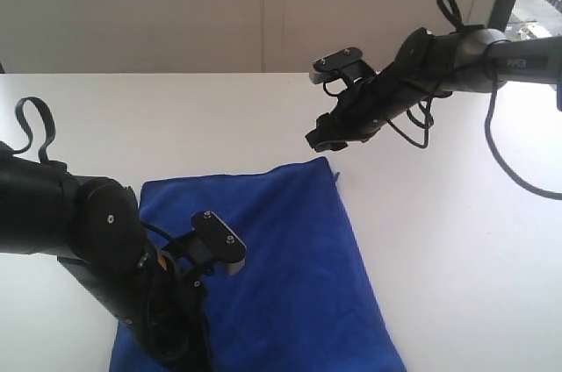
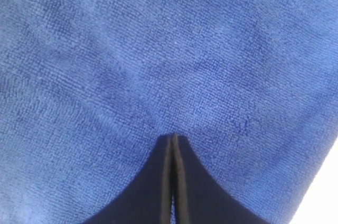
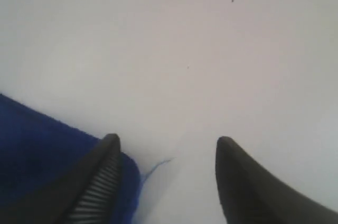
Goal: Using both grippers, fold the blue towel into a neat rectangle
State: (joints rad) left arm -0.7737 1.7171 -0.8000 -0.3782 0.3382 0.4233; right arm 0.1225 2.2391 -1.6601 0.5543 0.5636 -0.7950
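Evidently between grasps: one claw apart, one together

Exterior view: the blue towel (image 1: 272, 275) lay flat on the white table (image 1: 457, 258). The right gripper (image 1: 318, 139) hung above the towel's far corner, clear of the cloth, and the left arm (image 1: 97, 232) bent over its near left part.

Left wrist view: the left gripper (image 2: 173, 137) showed its jaws pressed together with nothing between them, low over the pile (contact could not be told).

Right wrist view: the jaws stood wide apart and empty, just beside the corner with its loose thread (image 3: 156, 168).

The step looked like lining up a fresh grasp. The next move probably called for the left claw opening, then each claw pinching a corner of one edge.
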